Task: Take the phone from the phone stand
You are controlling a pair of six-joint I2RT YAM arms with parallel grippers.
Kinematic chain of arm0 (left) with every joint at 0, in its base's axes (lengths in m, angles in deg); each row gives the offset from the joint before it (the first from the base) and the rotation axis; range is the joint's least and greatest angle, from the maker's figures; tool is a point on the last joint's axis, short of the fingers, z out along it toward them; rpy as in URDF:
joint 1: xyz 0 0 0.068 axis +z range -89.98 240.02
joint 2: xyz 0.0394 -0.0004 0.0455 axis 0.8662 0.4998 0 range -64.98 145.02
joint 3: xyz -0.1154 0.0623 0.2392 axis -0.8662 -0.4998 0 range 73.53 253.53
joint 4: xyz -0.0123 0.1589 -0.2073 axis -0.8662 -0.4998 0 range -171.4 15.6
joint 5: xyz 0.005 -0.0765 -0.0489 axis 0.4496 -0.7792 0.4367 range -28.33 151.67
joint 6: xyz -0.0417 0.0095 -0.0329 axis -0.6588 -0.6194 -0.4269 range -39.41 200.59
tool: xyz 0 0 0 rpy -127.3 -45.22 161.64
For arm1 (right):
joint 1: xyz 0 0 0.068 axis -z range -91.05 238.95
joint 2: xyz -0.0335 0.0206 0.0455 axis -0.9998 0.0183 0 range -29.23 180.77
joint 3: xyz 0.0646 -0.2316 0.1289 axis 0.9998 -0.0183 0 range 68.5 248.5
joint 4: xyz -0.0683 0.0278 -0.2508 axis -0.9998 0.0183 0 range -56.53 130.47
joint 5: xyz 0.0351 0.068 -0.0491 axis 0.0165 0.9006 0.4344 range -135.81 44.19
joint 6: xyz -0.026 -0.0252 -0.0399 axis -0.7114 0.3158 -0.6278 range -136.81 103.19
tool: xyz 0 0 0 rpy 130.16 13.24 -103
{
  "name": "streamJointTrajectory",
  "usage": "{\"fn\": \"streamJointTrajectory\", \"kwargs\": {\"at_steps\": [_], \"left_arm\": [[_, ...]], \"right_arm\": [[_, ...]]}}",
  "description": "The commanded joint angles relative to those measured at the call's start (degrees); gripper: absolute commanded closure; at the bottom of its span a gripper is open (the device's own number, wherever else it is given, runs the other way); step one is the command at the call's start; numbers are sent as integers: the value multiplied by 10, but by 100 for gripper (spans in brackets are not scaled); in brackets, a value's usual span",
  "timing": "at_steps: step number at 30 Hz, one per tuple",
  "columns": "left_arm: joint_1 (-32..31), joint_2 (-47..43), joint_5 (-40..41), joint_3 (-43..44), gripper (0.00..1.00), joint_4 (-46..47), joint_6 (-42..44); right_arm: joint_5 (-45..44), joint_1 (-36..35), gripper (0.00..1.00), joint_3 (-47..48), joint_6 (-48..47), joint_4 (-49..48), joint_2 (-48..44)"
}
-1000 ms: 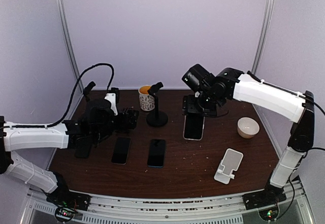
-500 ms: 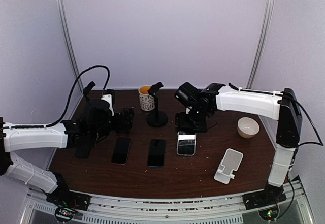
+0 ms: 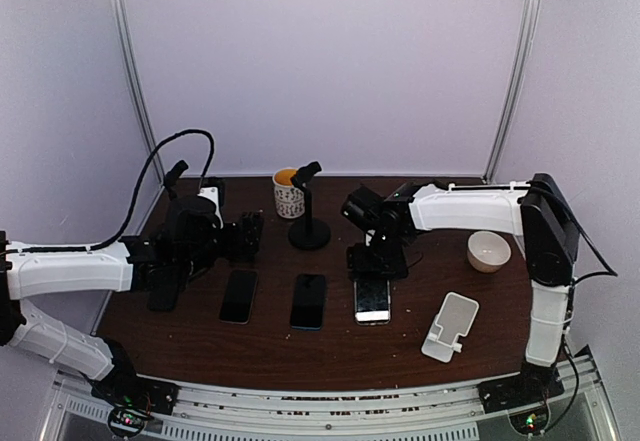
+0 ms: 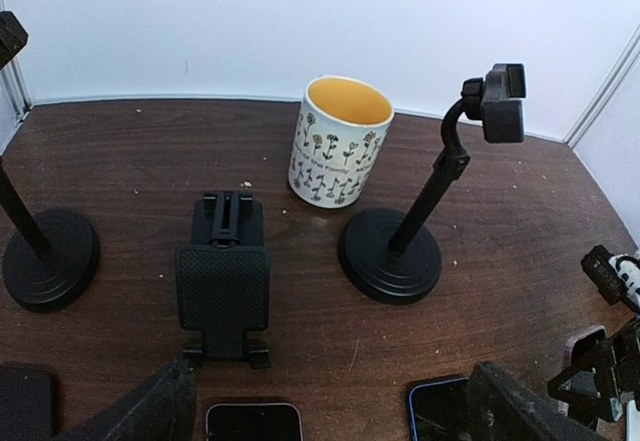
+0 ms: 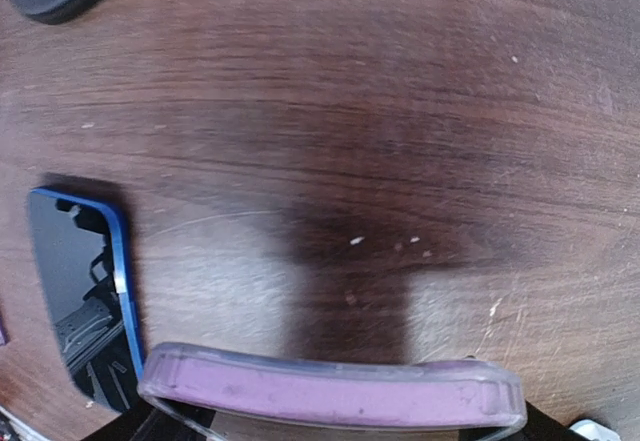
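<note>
The phone (image 3: 372,301), in a lilac case, lies low over the table with its screen up, to the right of two other phones. My right gripper (image 3: 377,262) is shut on its far end. In the right wrist view the case's lilac edge (image 5: 330,391) spans the bottom, just above the wood, and hides most of the right gripper (image 5: 338,423). The white phone stand (image 3: 450,326) sits empty at the front right. My left gripper (image 3: 245,236) hovers open at the left, holding nothing; its fingertips (image 4: 150,411) frame the bottom of the left wrist view.
A dark phone (image 3: 238,295) and a blue-edged phone (image 3: 308,301) lie flat side by side. Behind them stand a flowered mug (image 3: 288,193), a black pole stand (image 3: 309,231) and a black folding stand (image 4: 222,286). A white bowl (image 3: 488,251) sits at the right.
My right arm has brought the phone down and toward the front, from hanging tilted above the table to lying low beside the other two phones. The left arm has stayed put.
</note>
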Motion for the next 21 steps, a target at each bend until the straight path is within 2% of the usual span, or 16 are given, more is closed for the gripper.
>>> {"fn": "streamJointTrajectory", "kwargs": {"at_steps": [1, 5, 10, 21], "left_arm": [[6, -1, 8, 5, 2, 8, -5], [6, 2, 9, 8, 2, 3, -5], [7, 5, 9, 9, 2, 2, -6], [10, 13, 11, 16, 2, -16, -15]], "right_arm": [[2, 11, 36, -15, -7, -20, 8], [13, 24, 32, -17, -14, -24, 20], [17, 38, 22, -24, -10, -25, 25], [32, 51, 19, -21, -7, -37, 63]]}}
